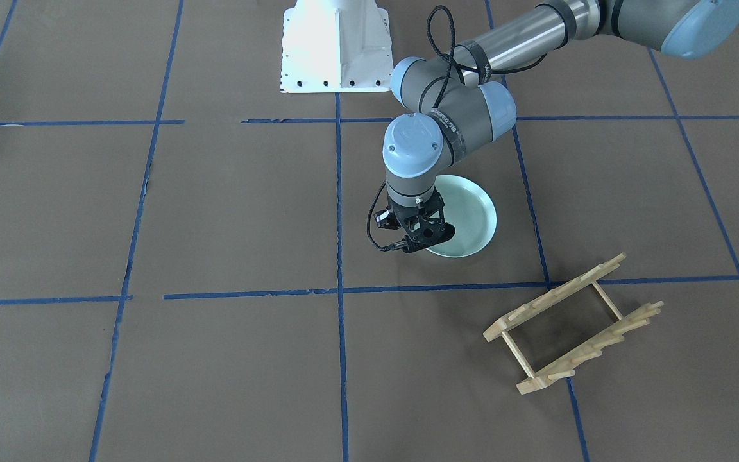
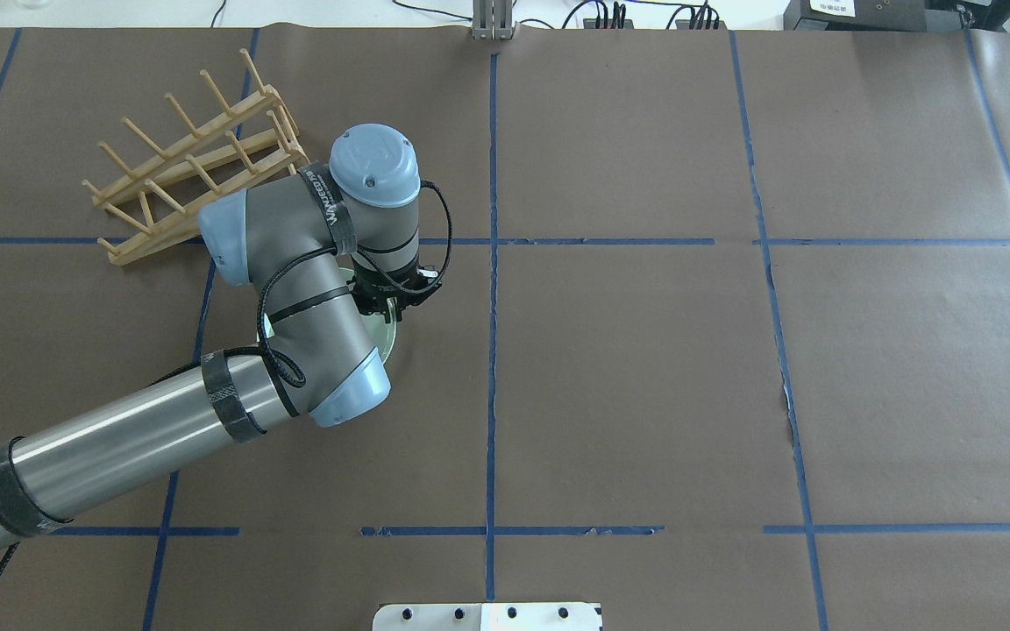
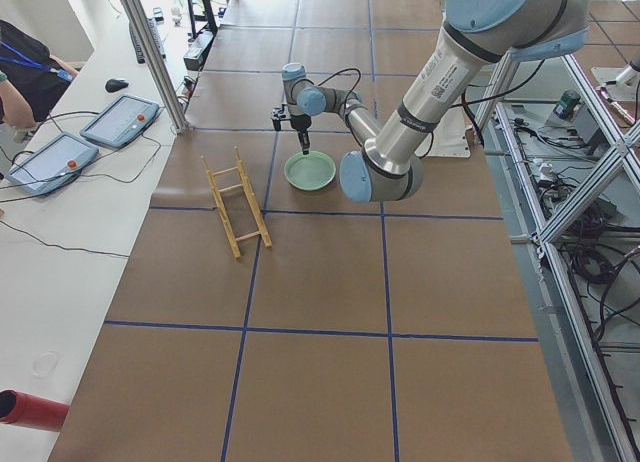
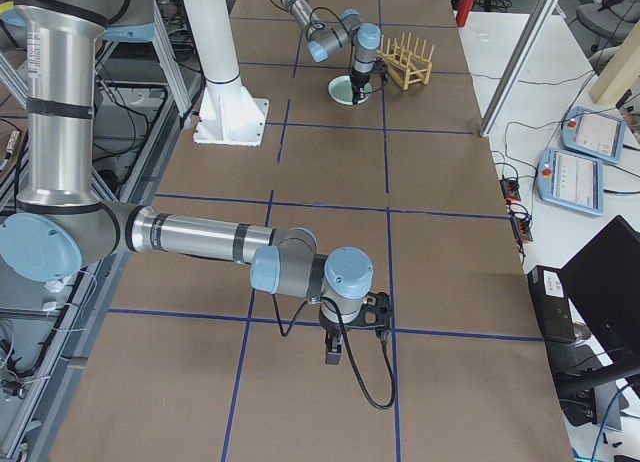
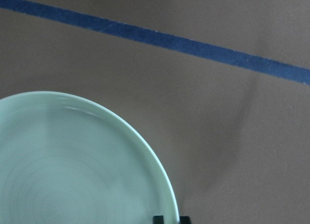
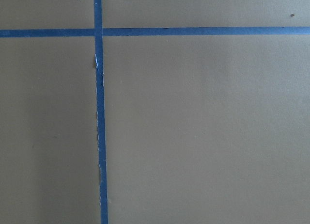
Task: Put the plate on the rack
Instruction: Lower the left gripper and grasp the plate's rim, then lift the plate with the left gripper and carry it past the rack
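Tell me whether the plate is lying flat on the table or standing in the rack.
Lying flat on the table: the plate has its ringed inside facing up. The rack stands apart from it, holding nothing.

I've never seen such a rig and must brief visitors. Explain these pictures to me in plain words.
The machine is a robot with two jointed arms at a table covered in brown paper with blue tape lines. Four pictures come from fixed cameras: one facing the robot, one over its shoulders, one at each table end. Two more sit on the wrists. On the table lie a pale green plate, flat, and a wooden rack, apart from it. The left arm's jaws hang at the plate's rim, seemingly a tip on either side; whether they pinch it I cannot tell. The right arm is far off; its wrist picture shows only paper and tape.
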Motion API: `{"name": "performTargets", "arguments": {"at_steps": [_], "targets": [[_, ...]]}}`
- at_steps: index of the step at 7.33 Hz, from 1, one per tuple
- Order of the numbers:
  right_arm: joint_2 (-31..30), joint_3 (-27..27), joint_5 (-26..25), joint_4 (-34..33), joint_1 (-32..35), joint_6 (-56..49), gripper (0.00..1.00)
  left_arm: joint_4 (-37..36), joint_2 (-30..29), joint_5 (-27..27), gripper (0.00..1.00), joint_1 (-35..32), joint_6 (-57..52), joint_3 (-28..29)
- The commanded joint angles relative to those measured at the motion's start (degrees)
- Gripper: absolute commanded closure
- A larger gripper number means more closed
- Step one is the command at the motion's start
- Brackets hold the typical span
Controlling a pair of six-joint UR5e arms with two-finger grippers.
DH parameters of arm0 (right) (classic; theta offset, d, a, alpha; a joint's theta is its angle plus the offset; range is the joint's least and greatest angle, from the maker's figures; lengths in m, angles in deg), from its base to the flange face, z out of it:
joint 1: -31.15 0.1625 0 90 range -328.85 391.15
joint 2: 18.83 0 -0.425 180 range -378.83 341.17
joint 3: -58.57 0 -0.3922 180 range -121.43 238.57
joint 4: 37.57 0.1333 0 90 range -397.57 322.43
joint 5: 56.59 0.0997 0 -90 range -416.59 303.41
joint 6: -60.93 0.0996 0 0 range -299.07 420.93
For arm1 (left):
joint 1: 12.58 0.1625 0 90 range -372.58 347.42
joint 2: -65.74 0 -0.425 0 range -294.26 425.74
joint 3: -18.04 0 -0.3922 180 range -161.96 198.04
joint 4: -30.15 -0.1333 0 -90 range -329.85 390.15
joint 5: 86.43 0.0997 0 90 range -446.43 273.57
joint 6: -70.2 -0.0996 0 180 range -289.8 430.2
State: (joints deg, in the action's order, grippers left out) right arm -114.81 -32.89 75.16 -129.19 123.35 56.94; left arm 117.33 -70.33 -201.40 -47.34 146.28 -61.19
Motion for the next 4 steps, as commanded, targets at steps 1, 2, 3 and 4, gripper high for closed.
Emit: {"name": "performTargets", "arguments": {"at_steps": [1, 2, 3, 4], "targets": [[0.00, -0.03, 0.00, -0.05, 0.00, 0.03, 0.00, -1.21, 0.01, -0.17, 1.00, -0.92, 0.03, -2.05], [0.00, -0.03, 0.00, 0.03, 0.00, 0.03, 0.00, -6.18, 0.45, -0.17, 1.00, -2.40, -0.31, -6.33], [0.00, -0.03, 0.00, 0.03, 0.00, 0.03, 0.00, -11.63, 0.80, -0.17, 1.00, -3.55, -0.40, -11.07], [0.00, -0.03, 0.00, 0.03, 0.00, 0.03, 0.00, -17.25, 0.71, -0.17, 1.00, -5.04, -0.49, -15.12]]}}
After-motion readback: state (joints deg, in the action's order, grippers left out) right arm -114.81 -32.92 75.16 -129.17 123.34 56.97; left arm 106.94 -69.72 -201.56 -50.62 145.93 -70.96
